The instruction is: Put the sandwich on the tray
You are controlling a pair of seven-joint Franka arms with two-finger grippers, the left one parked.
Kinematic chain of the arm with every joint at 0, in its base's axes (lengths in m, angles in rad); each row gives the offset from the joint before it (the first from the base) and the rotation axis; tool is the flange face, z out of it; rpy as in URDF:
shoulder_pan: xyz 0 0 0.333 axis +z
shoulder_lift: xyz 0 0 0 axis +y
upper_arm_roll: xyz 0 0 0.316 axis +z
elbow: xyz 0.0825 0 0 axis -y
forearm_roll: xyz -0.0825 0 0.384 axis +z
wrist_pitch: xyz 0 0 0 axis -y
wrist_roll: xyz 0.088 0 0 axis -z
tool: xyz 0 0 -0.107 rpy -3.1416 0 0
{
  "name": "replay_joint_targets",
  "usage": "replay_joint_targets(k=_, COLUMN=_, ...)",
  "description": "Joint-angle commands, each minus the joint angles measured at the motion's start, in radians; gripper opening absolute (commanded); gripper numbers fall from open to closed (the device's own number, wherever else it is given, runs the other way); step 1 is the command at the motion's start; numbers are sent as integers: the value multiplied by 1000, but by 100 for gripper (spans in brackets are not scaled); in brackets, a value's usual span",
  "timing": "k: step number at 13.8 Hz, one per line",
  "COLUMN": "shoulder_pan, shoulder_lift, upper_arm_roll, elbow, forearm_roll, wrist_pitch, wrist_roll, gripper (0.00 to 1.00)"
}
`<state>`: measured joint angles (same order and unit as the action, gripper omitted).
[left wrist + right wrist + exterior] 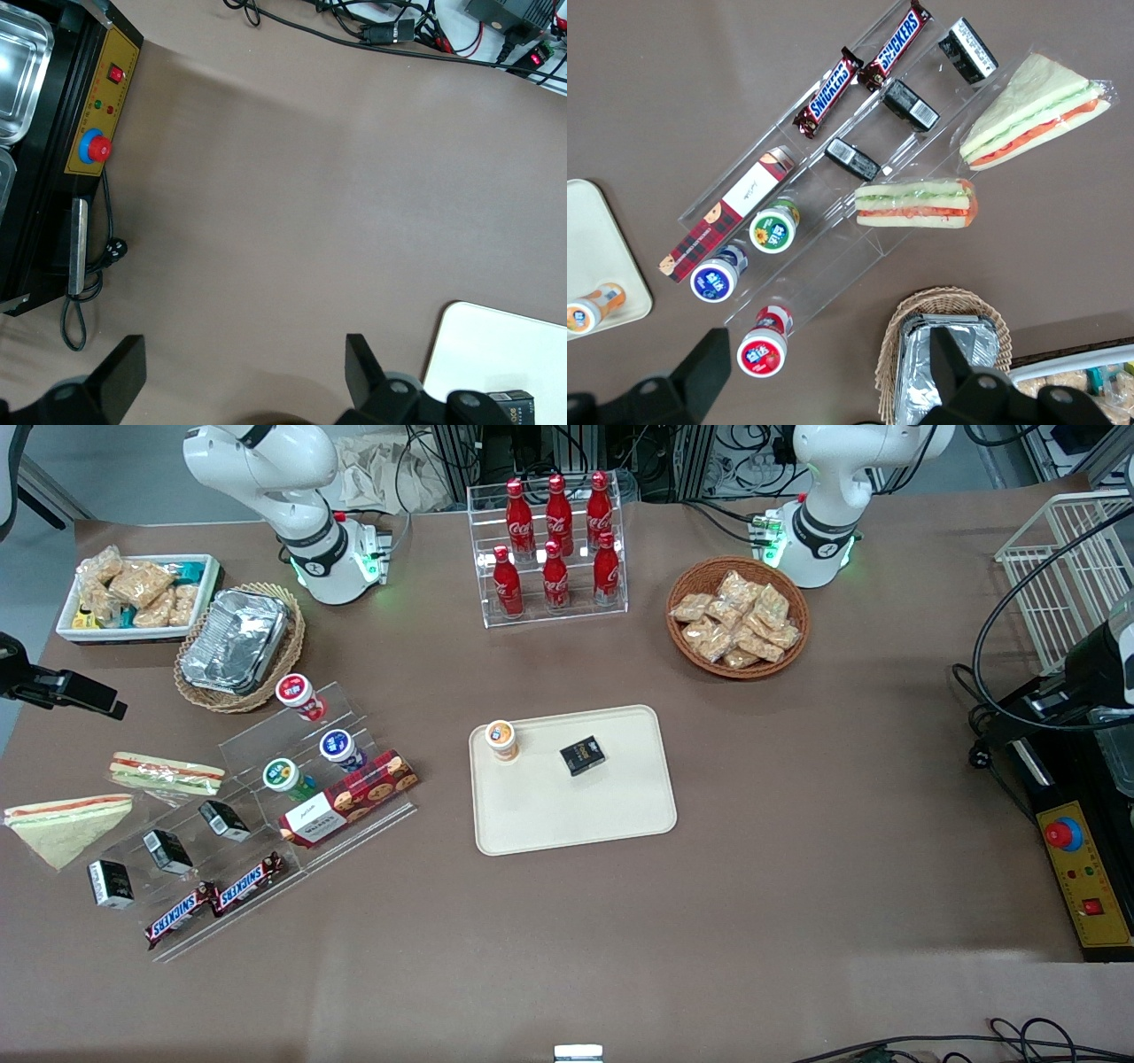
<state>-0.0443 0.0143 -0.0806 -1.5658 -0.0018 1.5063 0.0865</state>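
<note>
Two clear-wrapped wedge sandwiches lie on the brown table at the working arm's end. One sandwich (166,772) (914,204) rests beside the clear display stand, its red and green stripe showing. The second sandwich (66,825) (1032,111) lies flat, nearer the front camera and the table's end. The cream tray (567,815) (594,248) sits mid-table. It holds an orange-lidded cup (501,740) and a small black box (582,755). My gripper (828,372) is open and empty. It hangs high above the table between a red-lidded cup (764,341) and the foil tray. It is at the left edge of the front view.
A clear stepped stand (266,806) holds lidded cups, black boxes, Snickers bars and a cookie box. A foil tray in a wicker basket (237,642) and a white snack bin (137,598) stand farther back. A cola rack (554,549) and a snack basket (737,615) stand at the back.
</note>
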Motion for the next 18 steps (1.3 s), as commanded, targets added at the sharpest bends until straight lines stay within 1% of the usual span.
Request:
replay_joint_targets(k=1, shoulder_pan=0, shoulder_lift=9, upper_arm_roll=-4, elbow=9, forearm_roll=23, wrist_pitch=20, wrist_roll=10, gripper=100)
replay_joint_targets(k=9, shoulder_pan=-12, shoulder_lift=9, upper_arm_roll=-13, elbow=13, forearm_roll=20, wrist_pitch=37, wrist_roll=188, gripper=100)
replay_joint_targets(k=11, shoulder_pan=-41, shoulder_lift=16, upper_arm_roll=-47, elbow=13, forearm_roll=29, wrist_pitch=38, wrist_roll=196, gripper=100)
replay_joint_targets(k=13, shoulder_pan=-45, shoulder_lift=26, upper_arm_roll=-51, elbow=13, forearm_roll=13, wrist_pitch=74, wrist_roll=191, gripper=100)
replay_joint_targets(k=16, shoulder_pan=-66, shoulder_lift=50, upper_arm_roll=-62, elbow=13, forearm_roll=20, wrist_pitch=90, wrist_roll=202, gripper=100)
replay_joint_targets(k=18, shoulder_pan=-84, shoulder_lift=70, upper_arm_roll=-94, elbow=13, forearm_roll=42, wrist_pitch=165, wrist_roll=199, gripper=100)
